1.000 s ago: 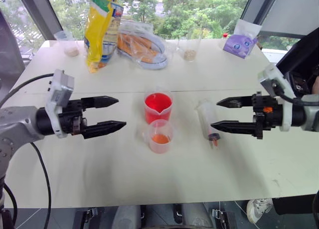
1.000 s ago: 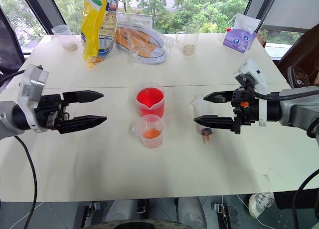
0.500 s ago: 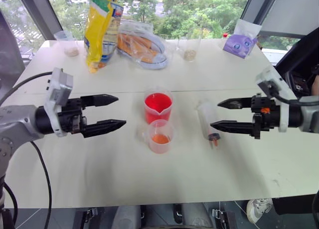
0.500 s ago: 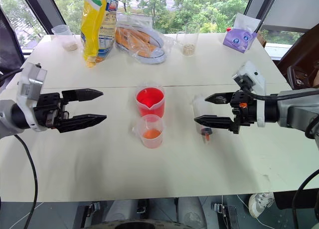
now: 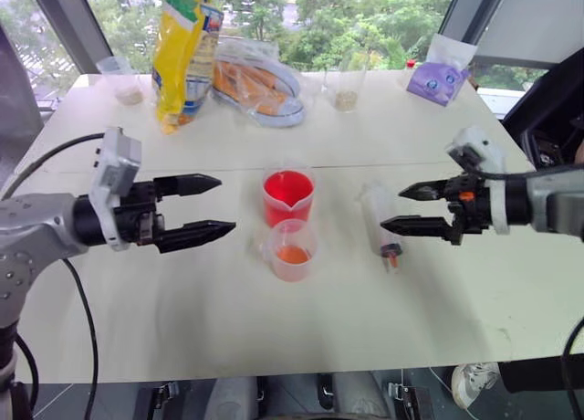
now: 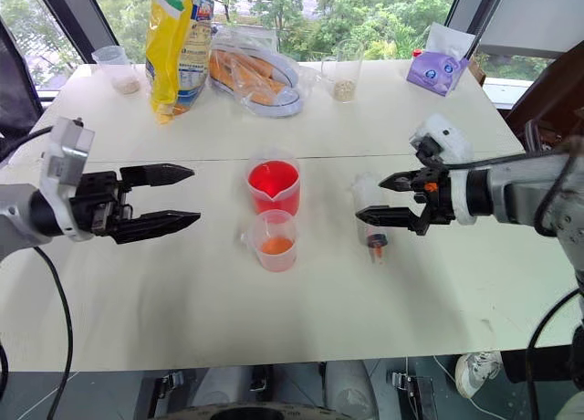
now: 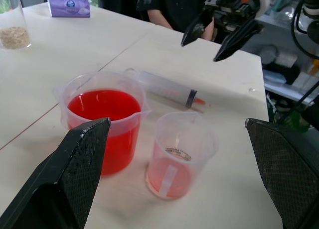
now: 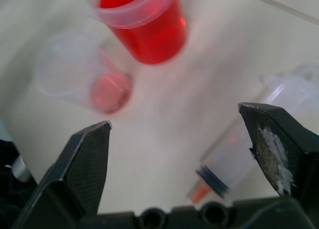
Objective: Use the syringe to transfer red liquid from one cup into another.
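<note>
Syringe (image 6: pixel 370 216) lies flat on the table (image 6: pixel 301 320), right of the tall red cup (image 6: pixel 274 186) and the short cup (image 6: pixel 275 240), tip toward the robot. Right gripper (image 6: pixel 385 198), fingers spread and empty, hangs well above the table near the syringe, much nearer than the left gripper (image 6: pixel 167 198), also spread, beyond both cups.

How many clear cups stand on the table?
4: the tall red-filled cup mid-table, the shorter cup just in front, and at the far edge a cup left and a glass centre-right.
</note>
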Controlling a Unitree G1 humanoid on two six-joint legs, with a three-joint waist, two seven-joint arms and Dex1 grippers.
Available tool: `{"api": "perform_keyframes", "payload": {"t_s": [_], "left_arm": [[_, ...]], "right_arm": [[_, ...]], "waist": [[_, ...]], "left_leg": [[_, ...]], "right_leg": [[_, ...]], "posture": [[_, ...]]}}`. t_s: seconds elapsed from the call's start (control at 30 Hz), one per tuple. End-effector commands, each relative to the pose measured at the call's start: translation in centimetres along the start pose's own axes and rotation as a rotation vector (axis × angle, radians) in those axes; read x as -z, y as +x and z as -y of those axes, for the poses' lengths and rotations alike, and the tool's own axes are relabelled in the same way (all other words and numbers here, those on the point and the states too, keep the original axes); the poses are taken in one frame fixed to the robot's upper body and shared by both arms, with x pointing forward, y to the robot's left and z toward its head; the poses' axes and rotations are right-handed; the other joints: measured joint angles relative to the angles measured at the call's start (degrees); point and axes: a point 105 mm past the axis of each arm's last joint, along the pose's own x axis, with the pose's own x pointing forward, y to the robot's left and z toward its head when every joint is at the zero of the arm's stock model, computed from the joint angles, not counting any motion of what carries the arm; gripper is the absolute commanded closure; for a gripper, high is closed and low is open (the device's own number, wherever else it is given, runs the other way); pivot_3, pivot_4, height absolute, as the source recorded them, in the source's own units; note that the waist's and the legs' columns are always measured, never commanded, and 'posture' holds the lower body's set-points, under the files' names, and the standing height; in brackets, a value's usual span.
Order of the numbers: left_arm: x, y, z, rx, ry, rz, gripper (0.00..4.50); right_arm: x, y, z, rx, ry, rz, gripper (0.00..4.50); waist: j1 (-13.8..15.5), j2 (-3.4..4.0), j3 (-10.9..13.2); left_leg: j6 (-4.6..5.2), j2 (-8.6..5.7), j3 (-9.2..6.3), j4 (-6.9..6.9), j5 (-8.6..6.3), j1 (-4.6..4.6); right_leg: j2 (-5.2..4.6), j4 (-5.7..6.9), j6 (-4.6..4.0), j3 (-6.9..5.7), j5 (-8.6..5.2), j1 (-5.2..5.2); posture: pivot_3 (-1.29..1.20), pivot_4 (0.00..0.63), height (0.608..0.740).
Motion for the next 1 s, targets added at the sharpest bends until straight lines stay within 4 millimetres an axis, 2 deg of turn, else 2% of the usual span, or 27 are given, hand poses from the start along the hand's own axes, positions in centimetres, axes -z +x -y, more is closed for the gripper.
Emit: {"api": "perform_keyframes", "payload": {"t_s": [0.03, 0.17, 0.33, 0.77, 0.87, 1.0], "left_arm": [[-0.4, 0.5, 0.1, 0.014, 0.033, 0.028, 0.0], [-0.2, 1.1, 0.0, 0.025, 0.025, 0.06, 0.0], [0.0, 1.5, 0.1, 0.02, 0.029, 0.068, 0.0], [0.3, 1.3, 0.5, -0.021, 0.031, 0.075, 0.0], [0.3, 1.2, 0.5, -0.028, 0.033, 0.074, 0.0], [0.1, 1.1, 0.5, -0.034, 0.035, 0.078, 0.0]], "right_arm": [[0.2, 1.3, 1.9, 0.091, 0.132, -0.073, 0.06], [0.9, 3.5, 4.9, 0.231, 0.292, -0.165, 0.06], [1.7, 4.9, 6.9, 0.334, 0.334, -0.238, 0.06], [3.5, 8.7, 7.1, 0.335, 0.334, -0.343, 0.06], [4.1, 9.1, 6.9, 0.326, 0.337, -0.367, 0.85], [4.3, 9.4, 6.5, 0.314, 0.341, -0.379, 2.92]], "waist": [[-0.08, 0.0, 0.0], [0.01, 0.01, 0.0], [0.22, 0.01, 0.0], [0.02, -0.02, -0.02], [-0.01, -0.04, -0.04], [-0.2, -0.04, -0.04]], "left_leg": [[0.0, 0.0, -0.01, -0.01, 0.0, -0.03], [-0.07, 0.0, 0.0, -0.01, 0.05, -0.18], [-0.1, -0.09, -0.05, 0.04, 0.08, -0.84], [-0.02, -0.09, -0.05, 0.1, 0.07, -0.71], [-0.02, -0.1, -0.03, 0.15, 0.07, -0.6], [-0.03, -0.04, -0.03, 0.14, 0.07, -0.51]], "right_leg": [[0.0, 0.0, -0.01, 0.0, 0.0, -0.01], [-0.02, 0.03, -0.12, 0.01, 0.05, -0.16], [-0.05, 0.09, -0.14, -0.1, 0.11, -0.71], [0.34, 0.17, 0.26, -0.18, 0.31, -0.56], [0.34, 0.15, 0.26, -0.17, 0.31, -0.43], [0.38, 0.18, 0.27, -0.16, 0.31, -0.4]], "posture": [[0.0, 0.15, 0.74], [0.0, 0.15, 0.74], [0.0, 0.15, 0.74], [0.0, 0.15, 0.74], [0.0, 0.15, 0.74], [0.0, 0.15, 0.74]]}}
